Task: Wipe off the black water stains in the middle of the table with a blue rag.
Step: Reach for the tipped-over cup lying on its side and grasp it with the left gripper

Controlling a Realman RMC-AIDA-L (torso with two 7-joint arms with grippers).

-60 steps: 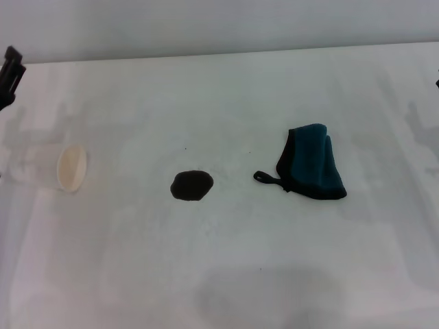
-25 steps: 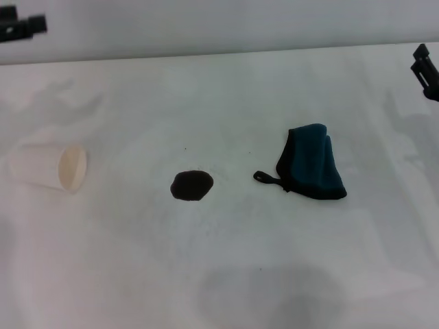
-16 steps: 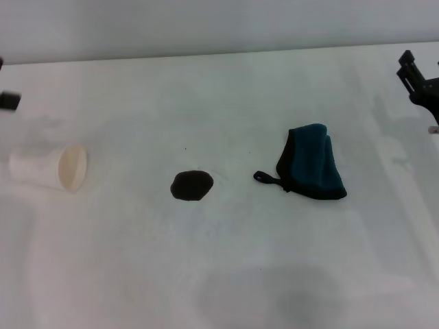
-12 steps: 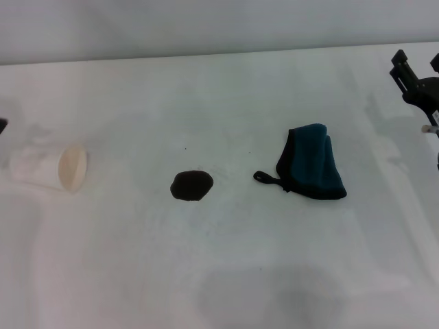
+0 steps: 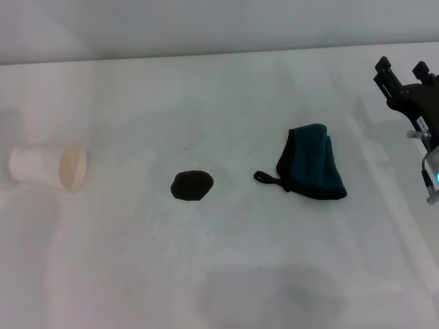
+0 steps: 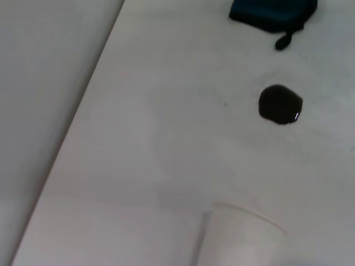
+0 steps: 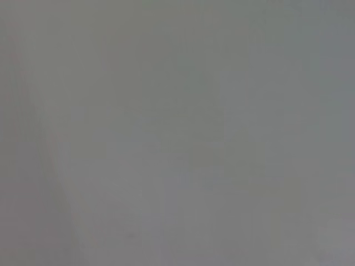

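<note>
The black water stain is a small oval blot in the middle of the white table. It also shows in the left wrist view. The blue rag lies crumpled to the stain's right, its black loop tab pointing at the stain. It also shows in the left wrist view. My right gripper hovers at the far right, beyond and to the right of the rag, with its fingers apart and empty. My left gripper is out of view. The right wrist view shows only plain grey.
A white paper cup lies on its side at the table's left, its mouth toward the stain. It also shows in the left wrist view. The table's far edge meets a grey wall.
My right gripper has come further into view from the right edge, moving toward the rag. My left gripper has left the view at the left. The rag, stain and cup have not moved.
</note>
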